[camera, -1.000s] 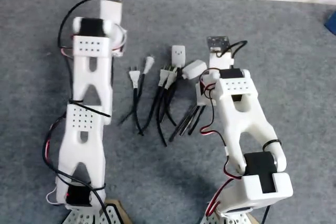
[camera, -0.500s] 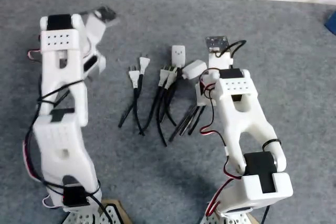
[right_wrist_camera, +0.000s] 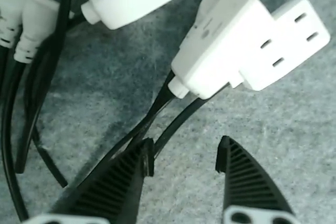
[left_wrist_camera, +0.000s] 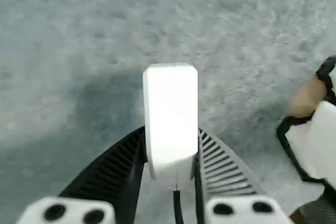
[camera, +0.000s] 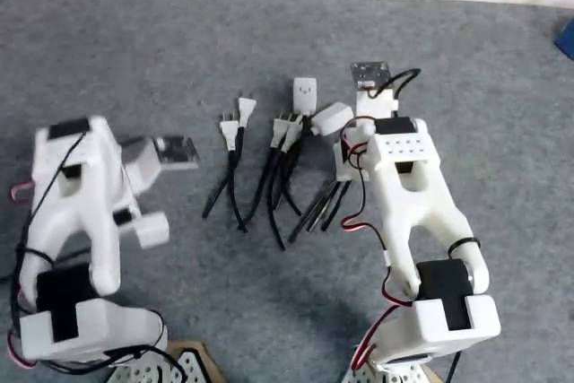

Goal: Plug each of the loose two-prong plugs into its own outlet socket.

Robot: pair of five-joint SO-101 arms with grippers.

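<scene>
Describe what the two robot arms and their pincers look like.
Both the left arm and right arm are white plastic shells with black motor blocks and loose red and black wires; the right has a grid of small holes. The left pincer and right pincer have black, ribbed, tapering fingers on white bases with round holes.

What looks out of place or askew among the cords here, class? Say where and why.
The black cords lie crossed in a tangle mid-table. One white corded block sits apart from them, clamped in the left gripper over bare carpet. Nothing looks damaged.
</scene>
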